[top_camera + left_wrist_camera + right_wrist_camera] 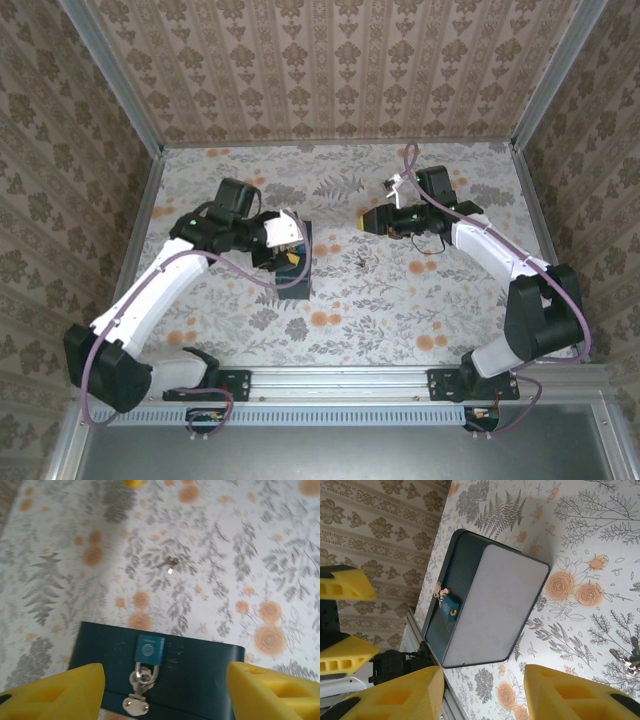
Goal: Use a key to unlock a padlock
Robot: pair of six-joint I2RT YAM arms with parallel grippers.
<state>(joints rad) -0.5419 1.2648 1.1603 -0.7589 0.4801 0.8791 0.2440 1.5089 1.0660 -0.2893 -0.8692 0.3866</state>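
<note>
At the bottom of the left wrist view, the left gripper (165, 692) stands spread wide and grasps nothing. Its yellow fingertips (60, 690) flank a dark teal box (200, 675). The blue padlock (149, 649) hangs at the box's front, its shackle threaded through a metal hasp (136, 705). The key (170, 564) lies on the floral tabletop (250, 555), above the box in frame and well apart from it. The right gripper (482, 690) is likewise spread and empty, with the key at the right edge of its wrist view.
</note>
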